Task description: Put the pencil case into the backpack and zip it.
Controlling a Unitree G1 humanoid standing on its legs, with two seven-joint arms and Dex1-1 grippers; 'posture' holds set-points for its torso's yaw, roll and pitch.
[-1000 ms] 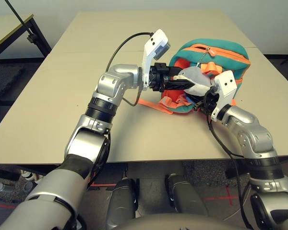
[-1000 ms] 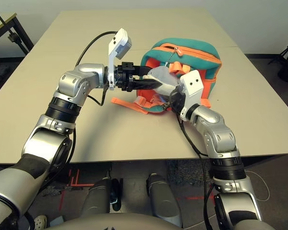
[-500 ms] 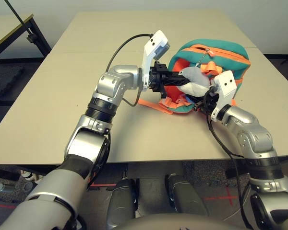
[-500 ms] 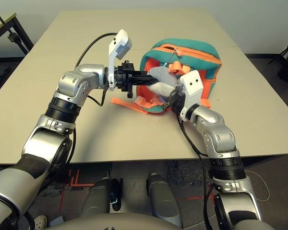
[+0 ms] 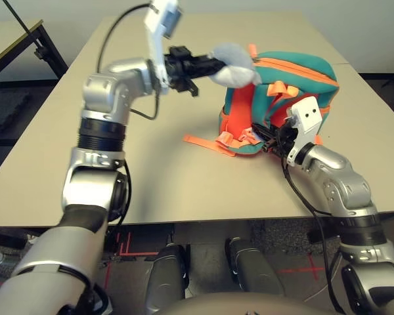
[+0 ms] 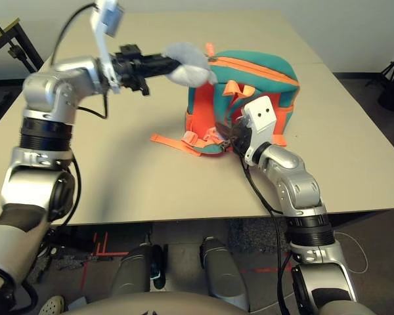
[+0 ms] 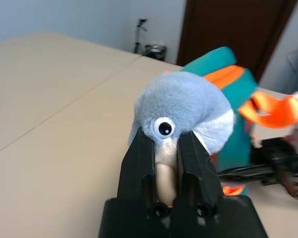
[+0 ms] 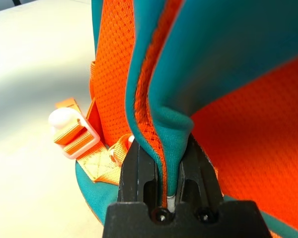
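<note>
The backpack (image 5: 282,98), teal with orange panels and straps, stands upright on the beige counter (image 5: 65,144), right of centre, its orange straps (image 5: 213,141) trailing on the counter toward 8 o'clock. The left gripper (image 5: 213,65) is raised above the counter at about 10 o'clock from the backpack, pointing level toward it; its fingers (image 7: 139,158) are closed narrowly on the grey plush toy (image 5: 235,65), which hangs in the air just beside the backpack's top corner. In the left wrist view the toy (image 7: 181,111) shows one round eye above the finger (image 7: 196,158) on the other side. The right gripper (image 5: 272,140) lies low at the backpack's near side, at about 6 o'clock from it; its fingers (image 8: 139,171) pinch a folded teal-and-orange edge of the backpack (image 8: 164,89). A white plastic buckle (image 8: 72,131) sits on a strap near this grip. The pencil case cannot be located.
</note>
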